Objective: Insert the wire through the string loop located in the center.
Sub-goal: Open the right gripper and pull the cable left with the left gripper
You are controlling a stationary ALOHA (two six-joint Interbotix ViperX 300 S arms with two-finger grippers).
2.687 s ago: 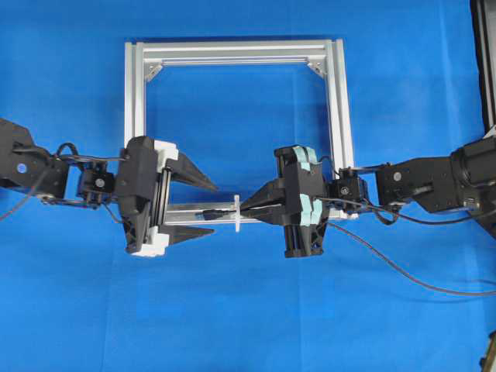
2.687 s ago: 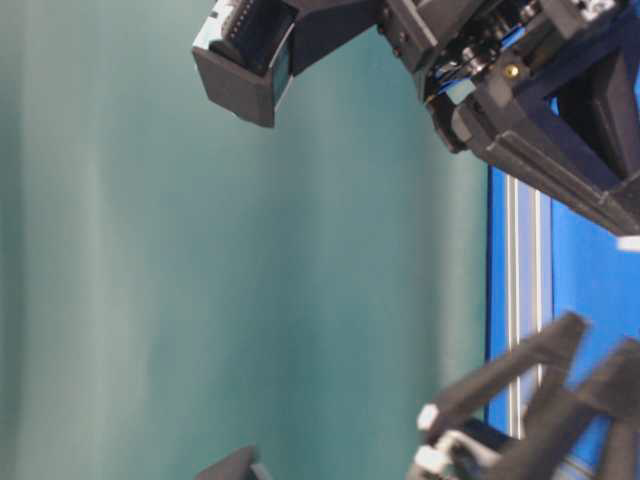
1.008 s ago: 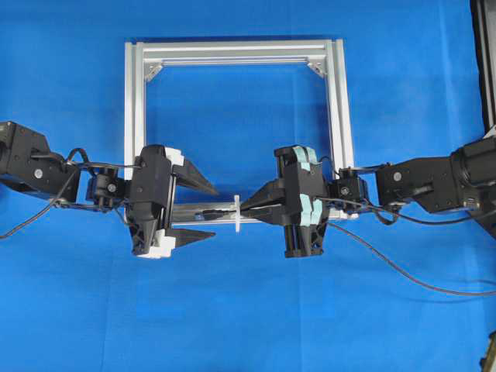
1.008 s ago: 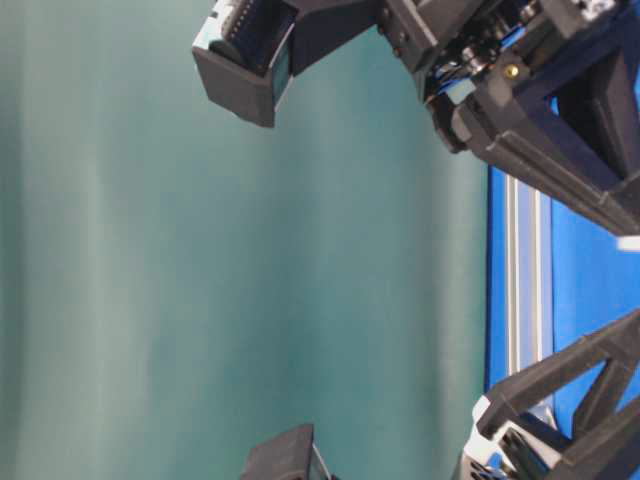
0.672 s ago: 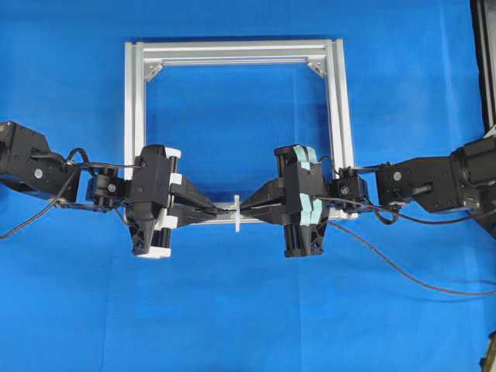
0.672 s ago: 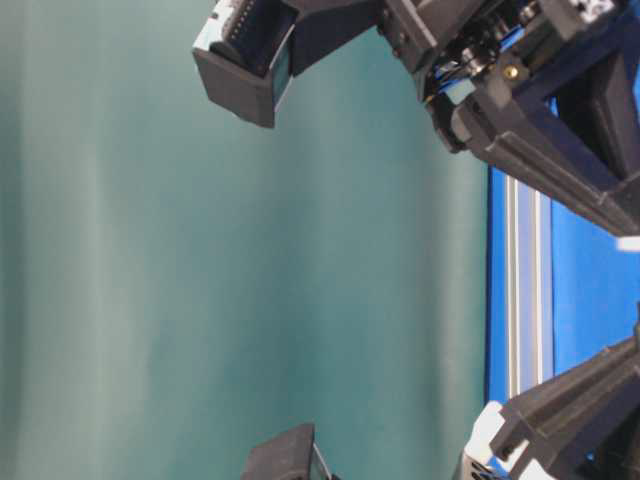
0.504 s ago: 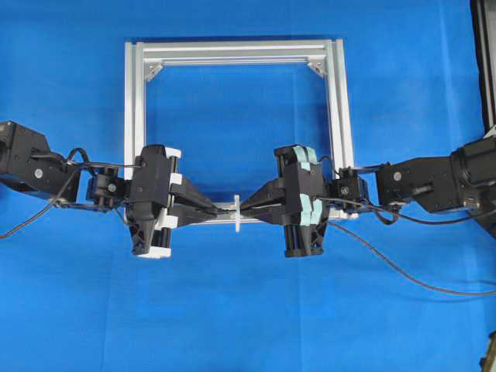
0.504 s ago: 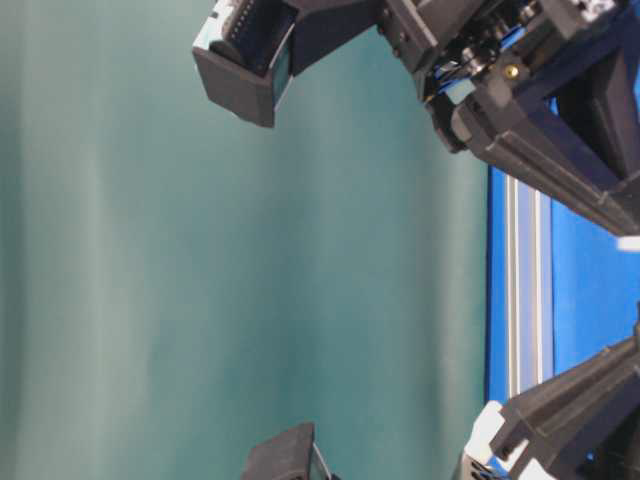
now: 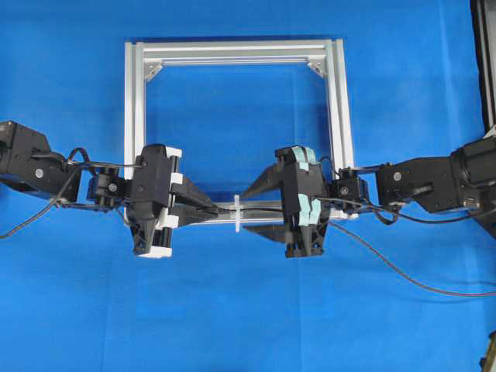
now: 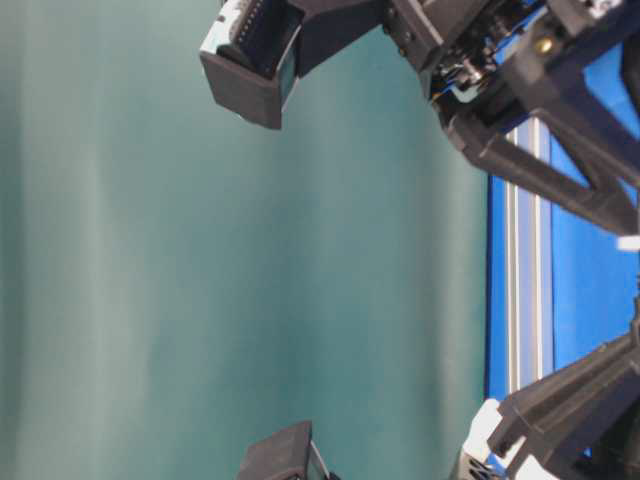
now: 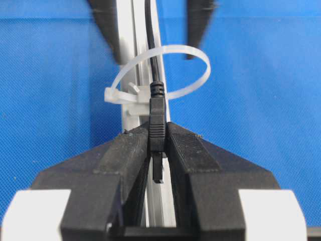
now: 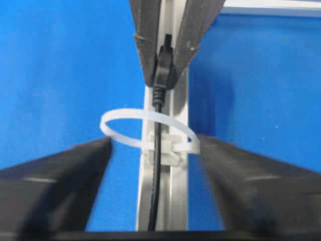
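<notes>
While the wire [image 11: 156,95] is threaded through the string loop [image 11: 165,70], its plug is clenched by the left gripper [image 11: 156,145] on the loop's left. Released jaws are shown on the right gripper [image 9: 260,209]; a leftward pull along the wire's length is favoured.

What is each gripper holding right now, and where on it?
The left gripper pinches the wire by its plug, just past the string loop. The right gripper is open, holding nothing.

A bright blue cloth-covered desk [image 9: 248,325] is lying under even light, a plain teal wall [image 10: 200,260] rising behind it.
</notes>
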